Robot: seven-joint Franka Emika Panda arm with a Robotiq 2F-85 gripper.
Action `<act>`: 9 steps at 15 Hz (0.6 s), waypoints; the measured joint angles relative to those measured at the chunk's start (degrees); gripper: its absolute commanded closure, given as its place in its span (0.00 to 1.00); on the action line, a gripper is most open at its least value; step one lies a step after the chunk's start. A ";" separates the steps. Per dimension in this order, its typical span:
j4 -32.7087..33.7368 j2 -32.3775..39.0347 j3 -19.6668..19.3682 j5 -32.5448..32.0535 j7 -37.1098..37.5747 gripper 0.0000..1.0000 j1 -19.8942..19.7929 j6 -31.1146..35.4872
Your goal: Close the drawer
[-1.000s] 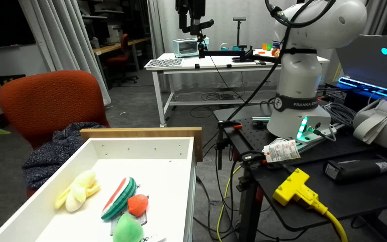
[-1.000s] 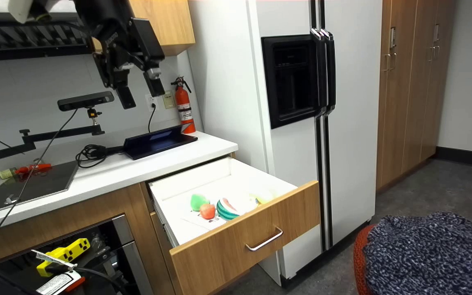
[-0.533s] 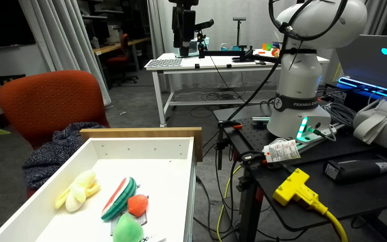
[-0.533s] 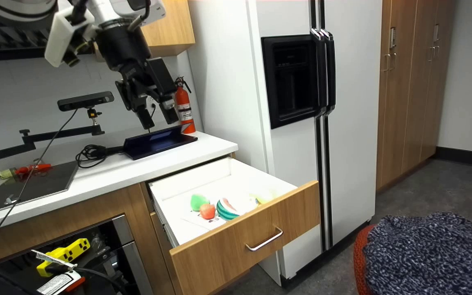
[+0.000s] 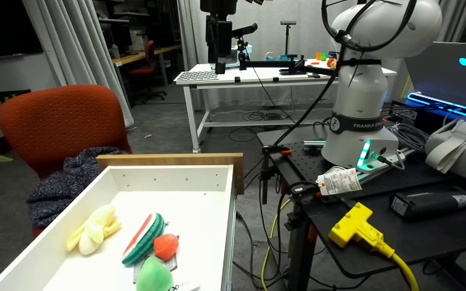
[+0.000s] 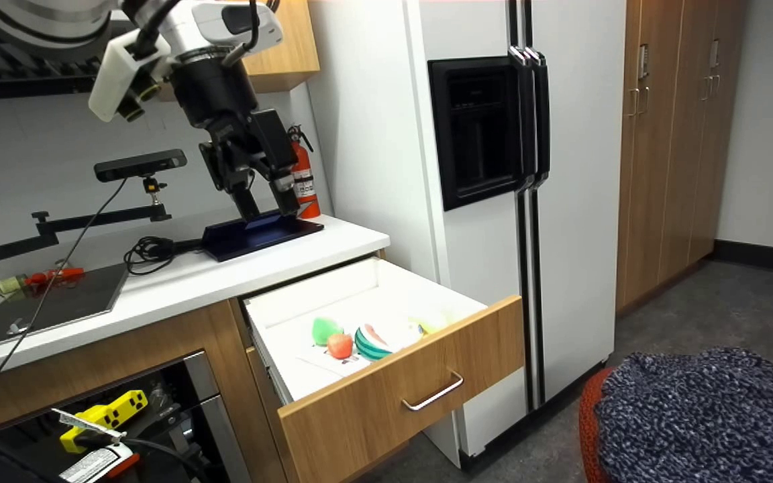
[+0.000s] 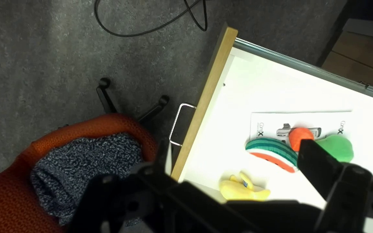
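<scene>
Drawer (image 6: pixel 386 376) stands pulled out beneath counter (image 6: pixel 353 235). Gripper (image 6: pixel 270 209) above, well apart, spread wide, holding nothing. Body likely rigid, easy-rolling on side rail (image 7: pixel 299 67); toys (image 7: pixel 270 152) inside probably light. Push front (image 6: pixel 359 422) near handle (image 6: pixel 435 397).

Wood-grained drawer front (image 6: pixel 366 412), shiny metal handle (image 6: pixel 435 396)

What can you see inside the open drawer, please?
The drawer holds a yellow toy banana, toy watermelon slice, red toy fruit, green toy fruit and a printed sheet. Some of the sheet is covered by fruit; whatever is there cannot be seen.
</scene>
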 measured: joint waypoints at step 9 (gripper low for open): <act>8.43 12.94 -3.69 -3.39 -3.20 0.00 -3.90 3.39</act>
